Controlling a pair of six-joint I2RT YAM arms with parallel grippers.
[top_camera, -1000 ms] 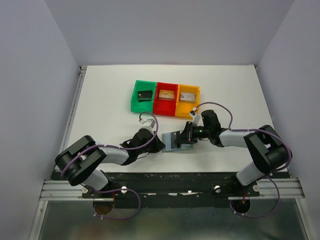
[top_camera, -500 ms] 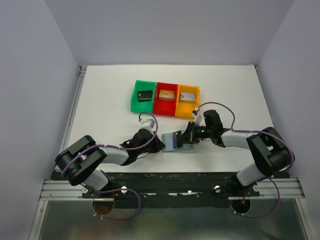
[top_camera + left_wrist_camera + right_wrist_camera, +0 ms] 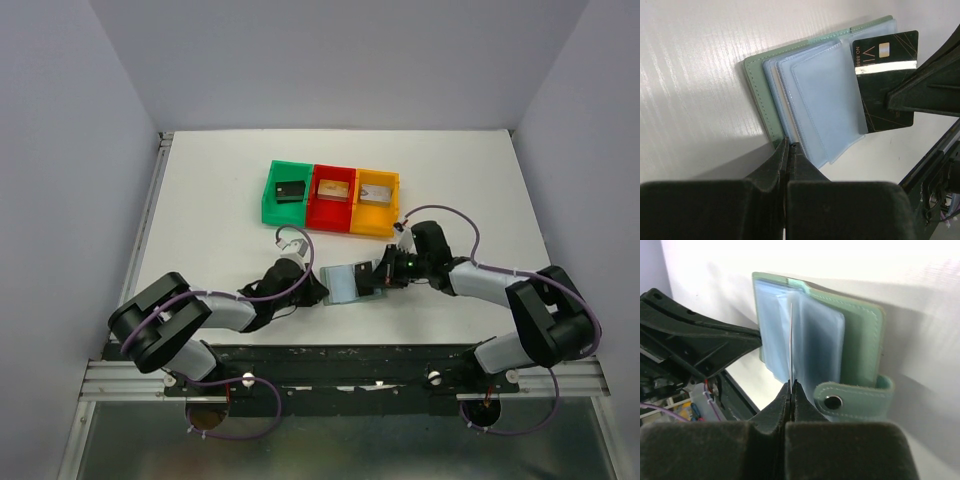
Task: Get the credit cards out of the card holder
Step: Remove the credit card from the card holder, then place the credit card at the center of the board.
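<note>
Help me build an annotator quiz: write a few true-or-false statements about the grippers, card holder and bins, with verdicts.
1. The right gripper is shut on a black card sticking partway out of the card holder. True.
2. The left gripper hangs open, away from the card holder. False: it is shut on the holder's edge.
3. The green bin is empty. False: a dark card lies in it.
4. The card holder lies open, blue sleeves showing. True.
</note>
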